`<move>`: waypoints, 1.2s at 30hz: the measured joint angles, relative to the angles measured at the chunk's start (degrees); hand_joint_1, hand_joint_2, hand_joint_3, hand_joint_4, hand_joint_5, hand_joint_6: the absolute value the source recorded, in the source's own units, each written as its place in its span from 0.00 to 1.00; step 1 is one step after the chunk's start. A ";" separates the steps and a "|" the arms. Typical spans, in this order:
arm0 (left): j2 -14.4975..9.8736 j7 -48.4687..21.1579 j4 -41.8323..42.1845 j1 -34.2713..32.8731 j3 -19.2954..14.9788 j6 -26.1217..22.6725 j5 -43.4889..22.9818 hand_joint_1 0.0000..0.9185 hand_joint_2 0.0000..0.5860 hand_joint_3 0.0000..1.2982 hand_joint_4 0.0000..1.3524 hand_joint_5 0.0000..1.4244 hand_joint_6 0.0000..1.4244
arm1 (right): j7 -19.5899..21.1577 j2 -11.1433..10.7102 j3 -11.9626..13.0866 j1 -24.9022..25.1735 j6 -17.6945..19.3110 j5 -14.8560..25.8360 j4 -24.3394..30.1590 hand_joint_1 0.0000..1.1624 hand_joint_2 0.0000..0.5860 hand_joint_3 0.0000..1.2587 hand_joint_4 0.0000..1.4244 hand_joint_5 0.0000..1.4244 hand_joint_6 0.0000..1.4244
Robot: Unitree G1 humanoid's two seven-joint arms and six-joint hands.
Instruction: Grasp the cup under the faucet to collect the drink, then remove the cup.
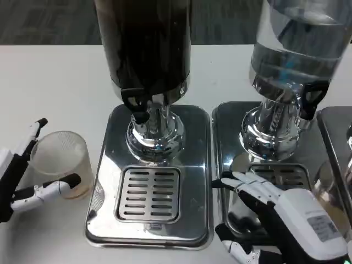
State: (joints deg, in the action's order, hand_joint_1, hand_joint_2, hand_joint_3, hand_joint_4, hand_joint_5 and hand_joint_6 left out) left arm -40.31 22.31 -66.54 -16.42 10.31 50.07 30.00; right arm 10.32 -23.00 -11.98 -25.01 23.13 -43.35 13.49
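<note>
Cup (60,162) of frosted plastic stood on the white table (55,82), left of the dark-drink dispenser (149,49) and well apart from its faucet (140,107). Left hand (22,176) had its fingers on both sides of the cup, not gripping it. Some pale liquid seemed to lie at the bottom, though I could not be sure. The drip grate (147,193) under the faucet was bare, so probably the collecting was not done. Right hand (280,217) hovered above the neighbouring tray (225,118), fingers apart and holding nothing.

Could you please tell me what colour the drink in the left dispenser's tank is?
Dark brown, nearly black, seen in the head view: left dispenser's tank.
</note>
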 measured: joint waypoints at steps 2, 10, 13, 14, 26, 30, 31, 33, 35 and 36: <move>0.09 -0.01 -0.29 -0.04 0.00 0.32 -0.16 0.26 0.25 0.00 0.00 0.14 0.16 | -0.08 0.01 -0.01 0.00 -0.02 0.00 0.00 0.40 0.66 0.21 0.14 0.12 0.26; 0.61 -0.01 -1.18 -0.33 -0.03 1.15 -0.50 0.28 0.30 0.06 0.04 0.22 0.23 | -0.43 0.22 -0.03 0.01 -0.16 0.18 -0.02 0.40 0.66 0.21 0.16 0.12 0.25; 0.94 -0.01 -1.53 -0.49 -0.10 1.23 -0.76 0.28 0.30 0.08 0.06 0.25 0.24 | -0.59 0.22 -0.03 0.01 -0.17 0.44 -0.02 0.40 0.66 0.21 0.16 0.12 0.25; 1.03 -0.01 -1.62 -0.56 -0.12 1.25 -0.79 0.28 0.30 0.09 0.07 0.26 0.25 | -0.65 0.23 -0.02 0.01 -0.17 0.55 -0.02 0.40 0.66 0.22 0.17 0.12 0.25; 2.73 0.76 -1.76 -1.04 -0.24 1.83 -2.27 0.27 0.34 0.23 0.24 0.38 0.36 | -1.69 0.16 0.10 0.01 -0.27 1.28 0.01 0.40 0.66 0.22 0.18 0.12 0.23; 2.99 0.99 -1.76 -1.04 -0.23 1.97 -2.29 0.27 0.34 0.25 0.27 0.41 0.38 | -1.99 0.16 0.10 0.01 -0.27 1.38 0.01 0.40 0.66 0.22 0.18 0.12 0.23; 3.01 1.01 -1.76 -1.04 -0.23 1.99 -2.29 0.27 0.35 0.25 0.27 0.42 0.40 | -2.01 0.16 0.11 0.00 -0.27 1.55 0.01 0.40 0.66 0.22 0.18 0.12 0.23; 3.04 1.10 -1.76 -1.03 -0.23 1.99 -2.31 0.28 0.35 0.26 0.29 0.44 0.42 | -2.03 0.16 0.15 0.01 -0.27 2.13 0.01 0.40 0.66 0.22 0.18 0.12 0.23; 3.08 1.25 -1.76 -1.03 -0.23 2.01 -2.30 0.29 0.35 0.28 0.31 0.45 0.44 | -2.09 0.16 0.15 0.01 -0.27 2.26 0.01 0.40 0.66 0.22 0.19 0.13 0.23; 3.11 1.37 -1.76 -1.02 -0.23 2.01 -2.30 0.30 0.35 0.28 0.31 0.46 0.44 | -2.10 0.16 0.16 0.01 -0.27 2.28 0.01 0.40 0.66 0.22 0.19 0.13 0.22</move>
State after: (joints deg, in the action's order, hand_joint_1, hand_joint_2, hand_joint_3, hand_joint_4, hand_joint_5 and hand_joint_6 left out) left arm -37.20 23.69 -68.30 -17.44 10.08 52.08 27.69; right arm 8.22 -22.84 -11.83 -25.00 22.86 -41.06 13.50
